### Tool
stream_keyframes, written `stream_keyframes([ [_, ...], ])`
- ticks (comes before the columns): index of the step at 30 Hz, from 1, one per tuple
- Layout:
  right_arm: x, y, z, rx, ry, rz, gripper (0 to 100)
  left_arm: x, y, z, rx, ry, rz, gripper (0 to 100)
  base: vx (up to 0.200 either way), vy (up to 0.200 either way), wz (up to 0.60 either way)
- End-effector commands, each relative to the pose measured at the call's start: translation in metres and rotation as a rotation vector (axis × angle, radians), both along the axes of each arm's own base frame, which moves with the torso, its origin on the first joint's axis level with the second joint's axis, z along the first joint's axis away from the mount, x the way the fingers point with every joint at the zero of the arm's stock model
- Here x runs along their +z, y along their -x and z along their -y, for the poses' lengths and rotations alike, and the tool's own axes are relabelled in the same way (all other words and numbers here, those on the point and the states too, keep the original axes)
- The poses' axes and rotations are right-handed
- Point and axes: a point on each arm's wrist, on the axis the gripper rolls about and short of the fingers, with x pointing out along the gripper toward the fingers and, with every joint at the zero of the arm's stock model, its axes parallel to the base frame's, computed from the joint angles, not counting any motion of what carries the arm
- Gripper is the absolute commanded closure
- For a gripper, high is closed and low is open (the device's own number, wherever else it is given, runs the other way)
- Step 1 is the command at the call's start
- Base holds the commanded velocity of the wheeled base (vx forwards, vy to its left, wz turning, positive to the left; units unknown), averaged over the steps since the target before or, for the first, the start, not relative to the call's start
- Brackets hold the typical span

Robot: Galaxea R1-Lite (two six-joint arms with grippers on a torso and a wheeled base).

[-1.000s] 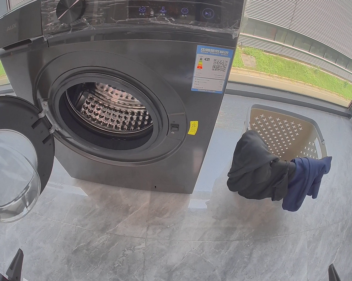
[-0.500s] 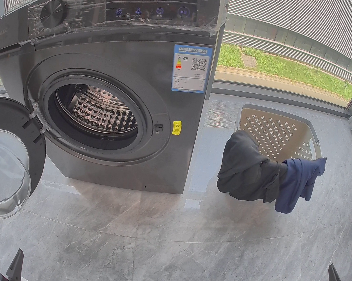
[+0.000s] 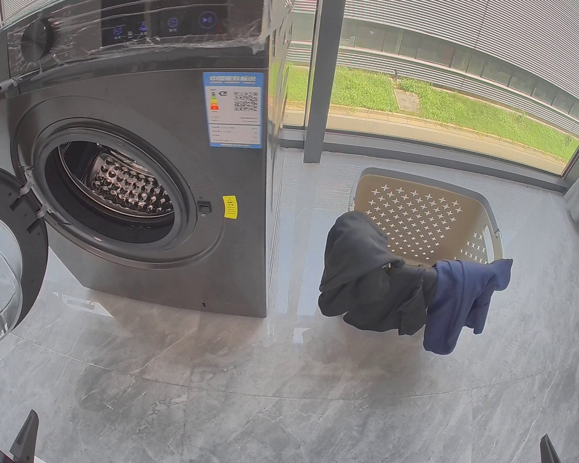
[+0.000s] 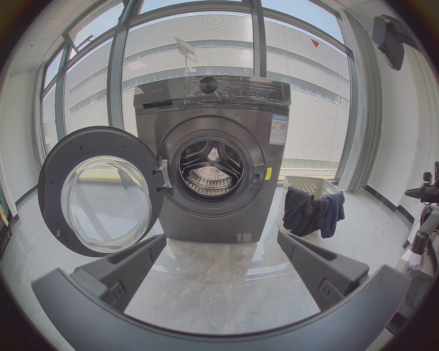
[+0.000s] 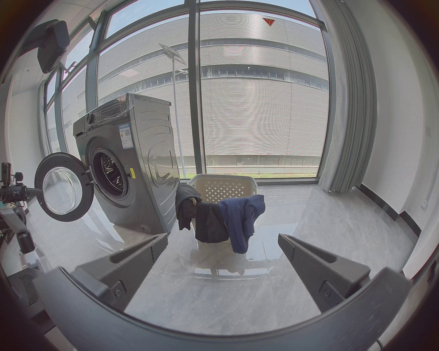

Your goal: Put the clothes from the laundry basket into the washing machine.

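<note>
Over grey marble floor (image 3: 274,402), in the frame's bottom corners, our left gripper (image 3: 7,398) and right gripper (image 3: 565,427) hang spread and empty. Right of centre, a dark grey garment (image 3: 366,276) and a blue garment (image 3: 461,297) drape the laundry basket (image 3: 434,188) rim. The washing machine (image 3: 168,245) stands open at upper left. We judge this the approach step; next we must reach the basket and grasp a garment.

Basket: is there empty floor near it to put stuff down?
Yes. The floor is bare in front of the laundry basket and in the gap between it and the washing machine. The basket's front rim is crowded: dark clothes and a blue garment hang over it.
</note>
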Motion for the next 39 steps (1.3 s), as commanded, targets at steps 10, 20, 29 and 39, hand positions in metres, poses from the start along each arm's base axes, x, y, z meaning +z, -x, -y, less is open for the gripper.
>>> stream_keyframes([
  [10, -0.0052, -0.0003, 0.0000, 0.001, 0.000, -0.003, 0, -0.0052, 0.0000, 0.0000, 0.000, 0.000, -0.001, 0, 0.000, -0.120, 0.00],
  [20, -0.0052, -0.0003, 0.0000, 0.001, 0.000, -0.003, 0, -0.0052, 0.0000, 0.0000, 0.004, -0.006, -0.001, 0, 0.000, -0.040, 0.00],
  [29, -0.0052, -0.0003, 0.0000, 0.001, 0.000, -0.003, 0, -0.0052, 0.0000, 0.0000, 0.000, -0.004, -0.001, 0, 0.000, -0.200, 0.00],
  [39, -0.0052, -0.0003, 0.0000, 0.001, 0.000, -0.003, 0, -0.0054, 0.0000, 0.0000, 0.000, -0.004, -0.002, 0, 0.000, -0.020, 0.00],
])
